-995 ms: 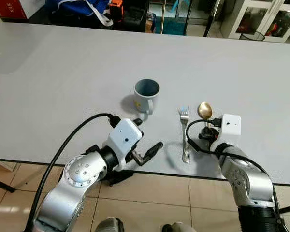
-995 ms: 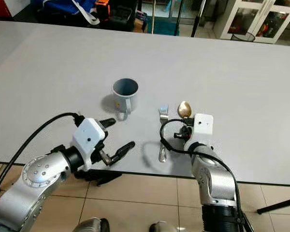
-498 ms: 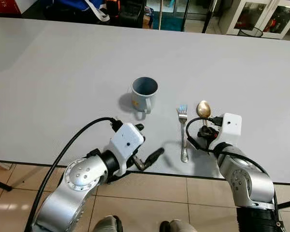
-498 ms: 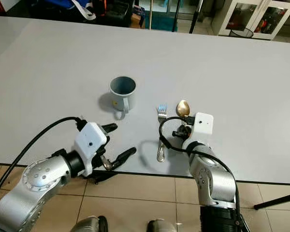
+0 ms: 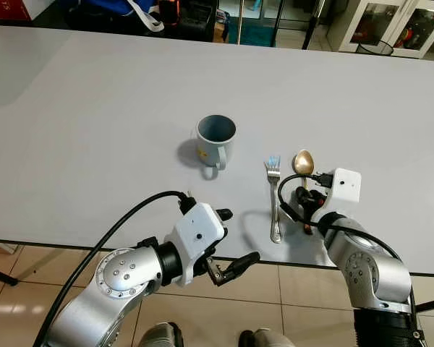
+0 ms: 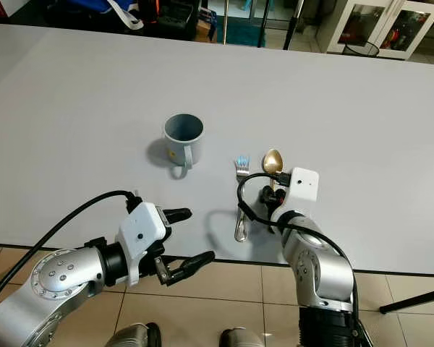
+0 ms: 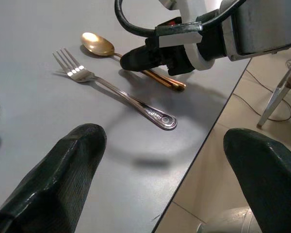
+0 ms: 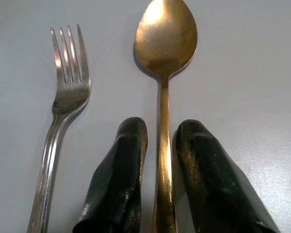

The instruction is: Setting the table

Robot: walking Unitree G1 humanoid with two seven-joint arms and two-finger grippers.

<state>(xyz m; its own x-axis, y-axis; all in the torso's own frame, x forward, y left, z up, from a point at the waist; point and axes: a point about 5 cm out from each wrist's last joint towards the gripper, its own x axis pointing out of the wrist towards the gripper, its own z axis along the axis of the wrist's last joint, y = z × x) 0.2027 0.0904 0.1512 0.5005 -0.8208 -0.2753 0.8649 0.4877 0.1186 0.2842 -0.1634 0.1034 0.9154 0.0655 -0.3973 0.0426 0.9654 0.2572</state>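
Nearest, over the table point(image 5: 94, 108) front edge and the tiled floor point(image 5: 296, 289): left gripper point(image 5: 231, 238), fingers spread wide, holding nothing, off the tabletop. Just inside that edge on the right: right gripper point(image 8: 157, 170), fingers nearly closed around the gold spoon point(image 8: 165, 43) handle, a narrow gap on either side; actual contact hard to judge. Spoon handle mostly hidden beneath the right wrist in the head views, bowl point(image 5: 304, 162) pointing away. Silver fork point(image 5: 274, 199) just beside the spoon on the left, parallel, not touching, handle end near the edge. Farther in: blue-grey mug point(image 5: 216, 139), upright, handle toward the robot, well apart from the cutlery. Beyond: broad bare tabletop; clutter past the far edge cut off.
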